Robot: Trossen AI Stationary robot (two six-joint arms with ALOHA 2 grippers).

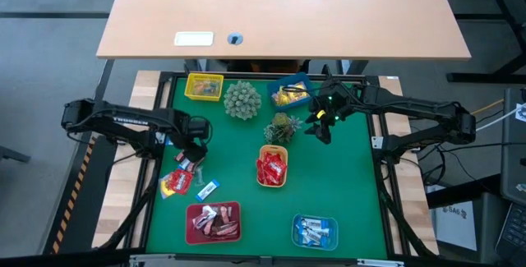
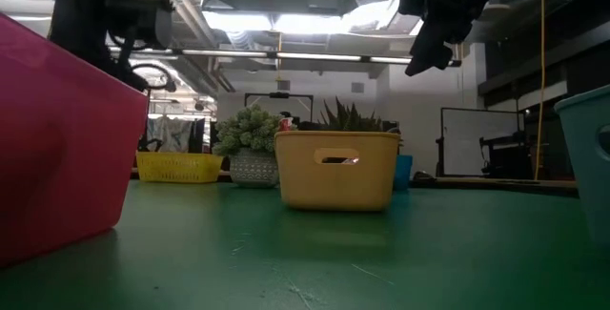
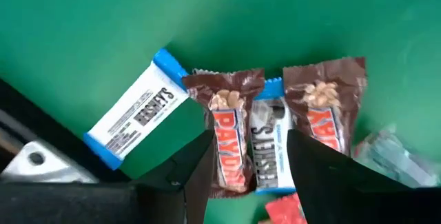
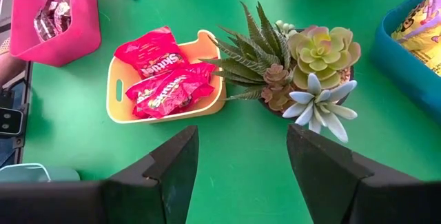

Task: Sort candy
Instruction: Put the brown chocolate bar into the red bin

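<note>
Fingers of the left gripper (image 3: 248,172) are standing spread over loose candy (image 3: 238,131) on the green mat (image 1: 345,193), straddling a blue-white bar between two brown ones. Seen from above, this gripper (image 1: 191,154) is sitting at nine o'clock of the yellow tray (image 1: 272,168) holding red packs. The right gripper (image 1: 322,127), also spread and empty, is hanging at one o'clock of that tray, beside the succulent (image 4: 303,72).
</note>
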